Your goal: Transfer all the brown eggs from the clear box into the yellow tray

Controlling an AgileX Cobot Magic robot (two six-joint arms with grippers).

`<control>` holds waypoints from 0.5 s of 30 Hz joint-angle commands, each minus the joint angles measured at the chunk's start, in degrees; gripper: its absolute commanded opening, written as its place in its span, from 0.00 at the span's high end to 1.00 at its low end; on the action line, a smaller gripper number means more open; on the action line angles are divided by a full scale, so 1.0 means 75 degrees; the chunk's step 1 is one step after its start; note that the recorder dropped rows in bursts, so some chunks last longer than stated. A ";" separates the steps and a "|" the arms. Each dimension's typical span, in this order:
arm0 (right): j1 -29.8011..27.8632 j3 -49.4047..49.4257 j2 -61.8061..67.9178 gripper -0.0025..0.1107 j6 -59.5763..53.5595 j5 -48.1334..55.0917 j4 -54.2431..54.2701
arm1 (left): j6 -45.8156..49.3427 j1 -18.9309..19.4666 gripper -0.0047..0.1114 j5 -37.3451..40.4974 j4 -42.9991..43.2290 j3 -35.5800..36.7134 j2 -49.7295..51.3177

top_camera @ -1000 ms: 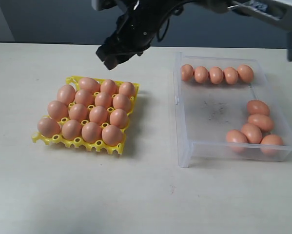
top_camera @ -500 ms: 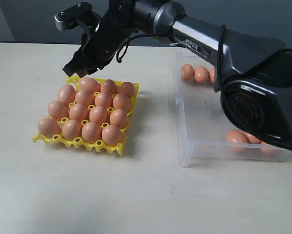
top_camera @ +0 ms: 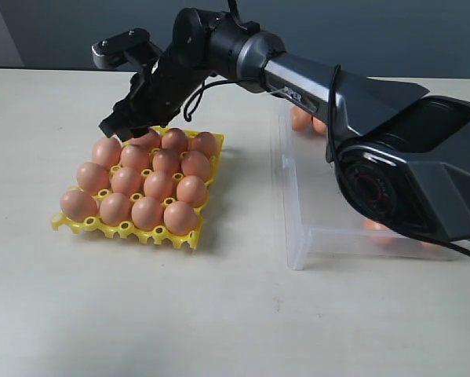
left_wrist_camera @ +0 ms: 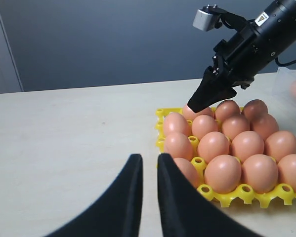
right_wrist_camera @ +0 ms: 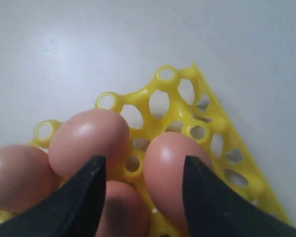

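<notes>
The yellow tray [top_camera: 126,229] lies left of centre and holds several brown eggs [top_camera: 158,185]. My right gripper [top_camera: 118,127] has reached across to the tray's far left corner. In the right wrist view it [right_wrist_camera: 142,160] stands open low over the cups. One egg [right_wrist_camera: 170,158] sits in the tray between its fingers, close to one finger [right_wrist_camera: 207,197]. The corner cups [right_wrist_camera: 160,103] beyond are empty. The clear box [top_camera: 296,236] stands on the right, with most of its eggs hidden by the arm. My left gripper [left_wrist_camera: 148,157] is slightly open and empty beside the tray [left_wrist_camera: 241,190].
The right arm [top_camera: 352,86] stretches over the table from the right and across the clear box. Bare pale tabletop [top_camera: 219,314] lies in front of the tray and the box. A dark wall runs behind the table.
The right gripper swung left from above the tray's far side, then came down to the tray's far left corner. Its arm now covers most of the box.
</notes>
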 commanded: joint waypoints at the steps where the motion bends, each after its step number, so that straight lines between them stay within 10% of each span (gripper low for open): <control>1: 0.0018 -0.0041 -0.0038 0.58 0.0019 -0.0410 0.0079 | -0.0007 -0.0014 0.85 -0.0046 0.0015 0.0039 0.0048; 15: 0.0018 -0.0041 0.0233 0.58 0.0019 -0.1099 -0.0374 | -0.0007 -0.0014 0.85 -0.0046 0.0015 0.0039 0.0048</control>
